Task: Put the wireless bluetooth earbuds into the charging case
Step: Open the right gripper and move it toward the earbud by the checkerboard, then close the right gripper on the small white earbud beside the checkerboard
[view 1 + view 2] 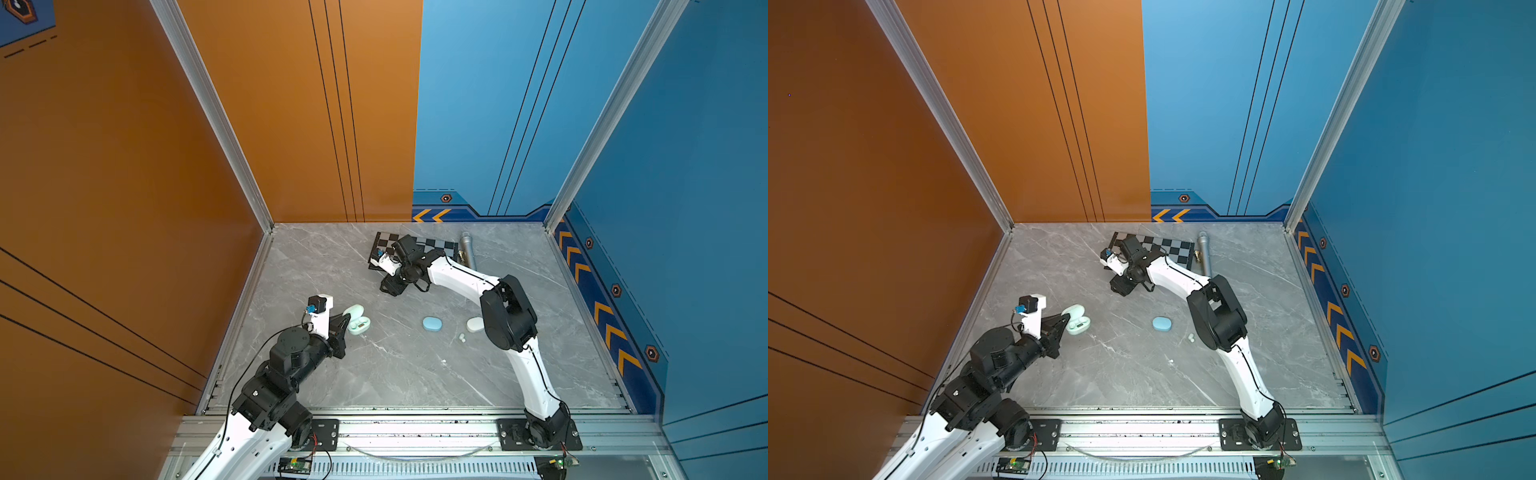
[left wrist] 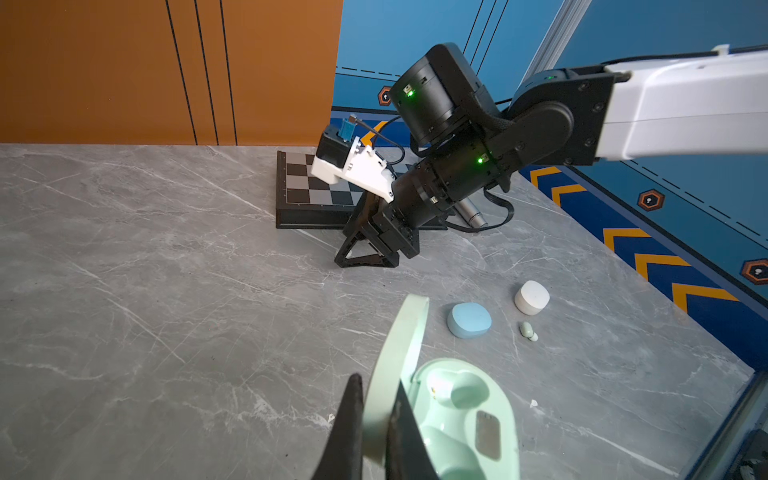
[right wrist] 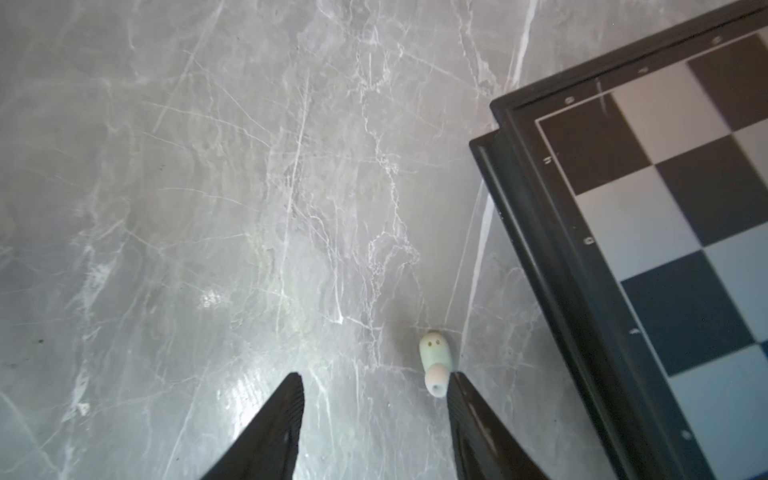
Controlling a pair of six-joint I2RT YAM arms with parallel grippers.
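A mint bud (image 3: 435,365) lies on the desk (image 3: 208,166) by the chessboard (image 3: 665,208) corner, between the right gripper's (image 3: 374,376) spread fingers and just beside one, not yet lifted. One more bud lies loose at centre right near the shut blue case (image 1: 432,323) and white case (image 1: 475,324). The left gripper's (image 2: 376,384) fingers clamp the lid of the open mint case (image 2: 505,399) at centre left. No bud looks seated, so nearly everything is left to do.
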